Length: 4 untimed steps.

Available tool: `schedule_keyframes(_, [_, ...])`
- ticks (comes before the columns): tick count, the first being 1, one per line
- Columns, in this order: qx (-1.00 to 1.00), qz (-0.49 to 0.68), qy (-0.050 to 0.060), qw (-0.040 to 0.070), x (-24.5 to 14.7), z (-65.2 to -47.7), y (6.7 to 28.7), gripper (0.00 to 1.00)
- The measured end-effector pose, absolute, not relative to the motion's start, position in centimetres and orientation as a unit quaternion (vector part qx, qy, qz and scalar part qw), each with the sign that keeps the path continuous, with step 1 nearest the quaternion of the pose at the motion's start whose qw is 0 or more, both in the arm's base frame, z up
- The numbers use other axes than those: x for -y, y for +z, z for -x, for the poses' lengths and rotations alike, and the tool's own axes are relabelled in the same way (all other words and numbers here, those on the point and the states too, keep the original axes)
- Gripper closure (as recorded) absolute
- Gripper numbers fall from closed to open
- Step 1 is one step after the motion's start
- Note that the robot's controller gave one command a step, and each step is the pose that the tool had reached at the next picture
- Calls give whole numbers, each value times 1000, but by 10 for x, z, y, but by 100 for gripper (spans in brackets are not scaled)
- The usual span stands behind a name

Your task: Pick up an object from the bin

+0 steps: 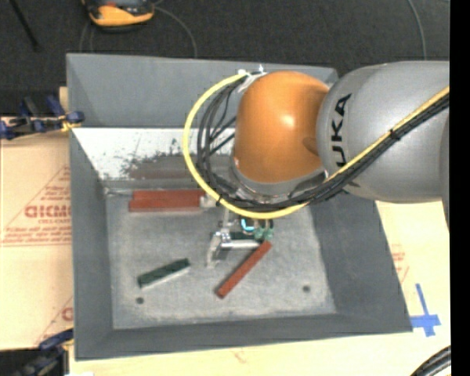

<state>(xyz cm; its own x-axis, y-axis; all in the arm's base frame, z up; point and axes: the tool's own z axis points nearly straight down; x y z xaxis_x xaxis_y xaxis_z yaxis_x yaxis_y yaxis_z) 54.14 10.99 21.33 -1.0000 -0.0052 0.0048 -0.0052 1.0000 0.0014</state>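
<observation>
"KUKA" is written on the arm (392, 124). The claw (236, 243) is seen beside a red stick (241, 271) — its grip cannot be told.

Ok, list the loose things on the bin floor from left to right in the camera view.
From the left: dark green stick → red-brown stick. The reddish block further back spans the same stretch as the green one, so it is left out.

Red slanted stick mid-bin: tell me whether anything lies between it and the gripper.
Nothing visible does. The gripper hangs over the upper end of the red stick; the green bar lies apart, toward the view's left.
</observation>
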Motion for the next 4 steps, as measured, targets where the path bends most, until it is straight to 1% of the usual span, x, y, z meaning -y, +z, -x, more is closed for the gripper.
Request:
schedule_keyframes(1, [1000, -1, -1, -1, -109, -543, 218, 0])
schedule_keyframes(2, [1000, -22, 0, -6, -113, -543, 174, 0])
schedule_keyframes(3, [998, -61, 0, -4, -117, -542, 113, 0])
schedule_keyframes(4, [990, -142, 1, 4, -137, -535, 79, 100])
